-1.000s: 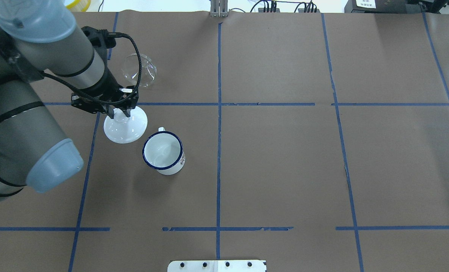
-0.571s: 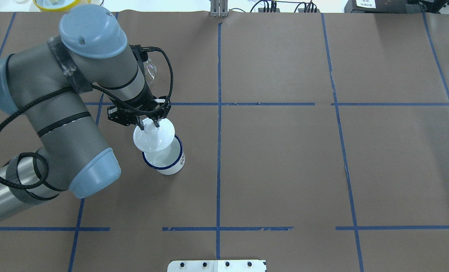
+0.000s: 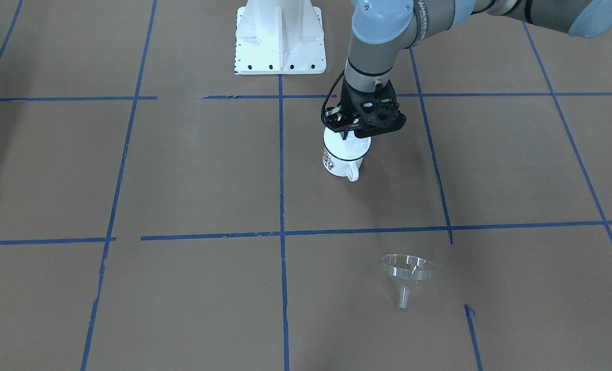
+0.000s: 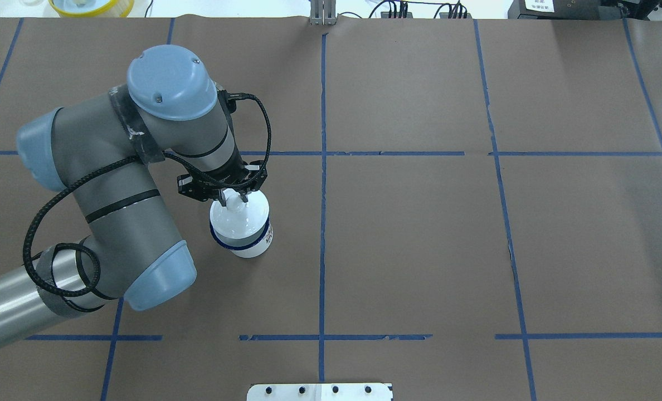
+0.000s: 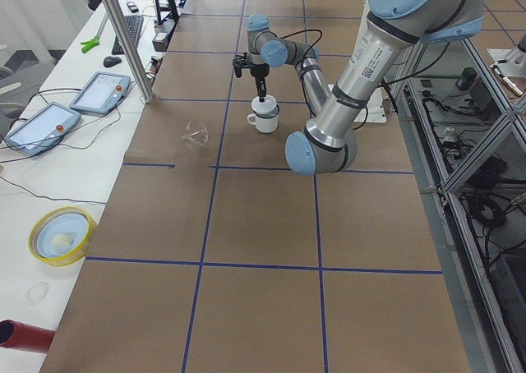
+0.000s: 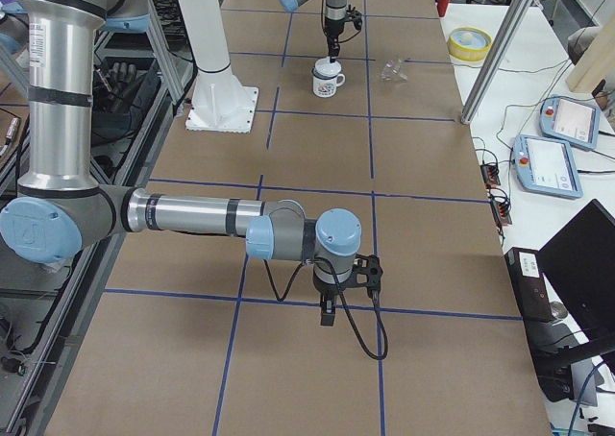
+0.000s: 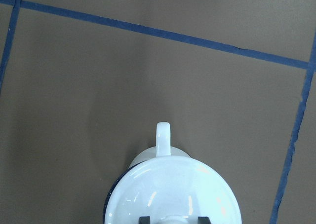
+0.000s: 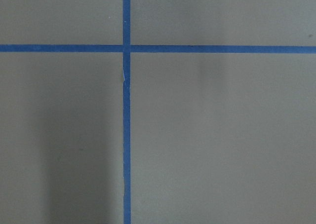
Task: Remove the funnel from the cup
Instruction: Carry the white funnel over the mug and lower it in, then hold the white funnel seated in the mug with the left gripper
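The clear funnel (image 3: 408,273) lies on its side on the brown table, well apart from the cup; it also shows in the exterior left view (image 5: 196,132). My left arm hides it in the overhead view. The cup (image 4: 247,245), a white mug with a blue rim, stands upright, and its handle (image 7: 163,135) shows in the left wrist view. My left gripper (image 4: 234,201) is shut on the knob of a white domed lid (image 4: 239,220) that covers the cup's mouth. My right gripper (image 6: 327,316) hangs over bare table far from the cup; it is open.
A yellow-rimmed bowl (image 4: 91,5) sits past the table's far left edge. The robot's white base plate (image 3: 280,36) is at the near edge. Blue tape lines cross the brown table. My left arm (image 4: 141,167) reaches over the table's left part.
My left gripper carried the white lid from the table left of the cup to the right and onto the cup's mouth. The arm now hides the funnel in the overhead view.
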`<action>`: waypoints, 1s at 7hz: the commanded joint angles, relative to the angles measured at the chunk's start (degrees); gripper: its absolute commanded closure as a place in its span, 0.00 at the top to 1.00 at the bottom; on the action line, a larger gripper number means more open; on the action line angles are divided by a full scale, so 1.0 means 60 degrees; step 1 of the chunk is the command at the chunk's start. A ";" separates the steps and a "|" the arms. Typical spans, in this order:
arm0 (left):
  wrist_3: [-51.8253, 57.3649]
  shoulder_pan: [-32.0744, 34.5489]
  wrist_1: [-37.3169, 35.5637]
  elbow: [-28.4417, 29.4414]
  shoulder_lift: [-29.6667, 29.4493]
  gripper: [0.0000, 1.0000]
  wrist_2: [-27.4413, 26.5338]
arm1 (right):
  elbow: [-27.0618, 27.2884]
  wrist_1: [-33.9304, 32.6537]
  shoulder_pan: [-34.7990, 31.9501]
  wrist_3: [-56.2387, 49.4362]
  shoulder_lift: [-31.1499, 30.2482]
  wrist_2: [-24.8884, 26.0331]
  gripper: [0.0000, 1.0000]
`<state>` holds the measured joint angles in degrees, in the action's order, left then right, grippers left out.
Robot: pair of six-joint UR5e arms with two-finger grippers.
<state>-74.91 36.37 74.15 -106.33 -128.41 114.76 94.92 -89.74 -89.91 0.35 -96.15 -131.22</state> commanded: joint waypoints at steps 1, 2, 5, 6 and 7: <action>-0.0011 -0.0012 0.0005 -0.0076 0.0044 0.00 0.0004 | 0.0000 0.0000 0.0000 0.0000 0.0000 0.0000 1.00; -0.0011 -0.0012 0.0005 -0.0076 0.0058 0.00 0.0004 | 0.0000 0.0000 0.0000 0.0000 0.0000 0.0000 1.00; -0.0011 -0.0041 0.0005 -0.0091 0.0131 0.00 0.0033 | 0.0000 0.0000 0.0000 0.0000 0.0000 0.0000 1.00; -0.0011 -0.0114 0.0005 -0.0091 0.0132 0.00 0.0019 | 0.0000 0.0000 0.0000 0.0000 0.0000 0.0000 1.00; -0.0011 -0.0158 0.0005 -0.0091 0.0146 0.00 0.0033 | 0.0000 0.0000 0.0000 0.0000 0.0000 0.0000 1.00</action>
<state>-74.96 35.78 74.18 -106.87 -127.65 114.90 94.92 -89.74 -89.91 0.35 -96.15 -131.22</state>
